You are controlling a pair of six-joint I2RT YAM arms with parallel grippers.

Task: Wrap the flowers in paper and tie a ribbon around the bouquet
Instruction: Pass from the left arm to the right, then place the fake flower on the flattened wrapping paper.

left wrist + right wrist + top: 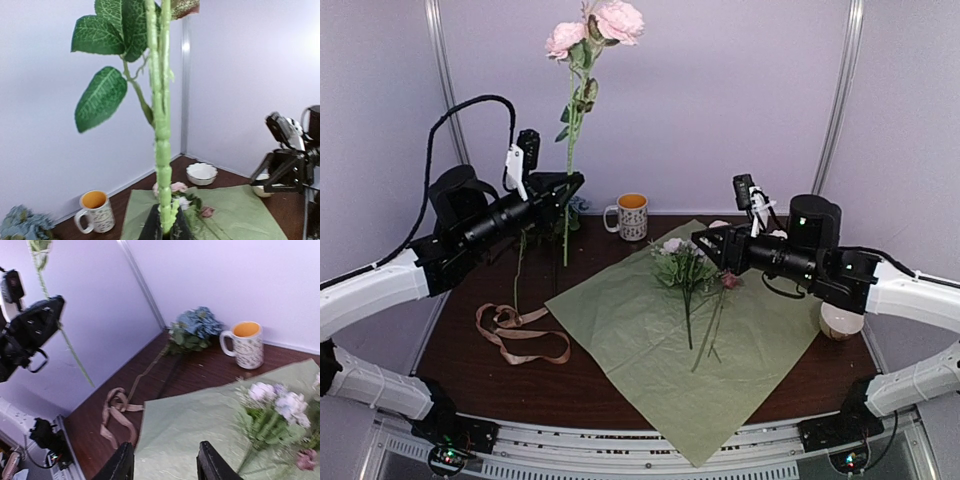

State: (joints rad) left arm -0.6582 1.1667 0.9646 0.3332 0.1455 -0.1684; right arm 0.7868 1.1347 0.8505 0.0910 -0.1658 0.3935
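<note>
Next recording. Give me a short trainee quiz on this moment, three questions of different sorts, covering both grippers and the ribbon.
1. True or false: the left gripper is shut on the stems of the pink roses, holding them upright above the table.
2. Relative to the sage-green paper, the ribbon lies: A, on top of it; B, beside it on the table, on the left arm's side; C, under it.
3. Fill in: the right gripper hovers over the paper with its jaws ____ and nothing between them.

Key: 1 true; 2 B; 3 open.
</note>
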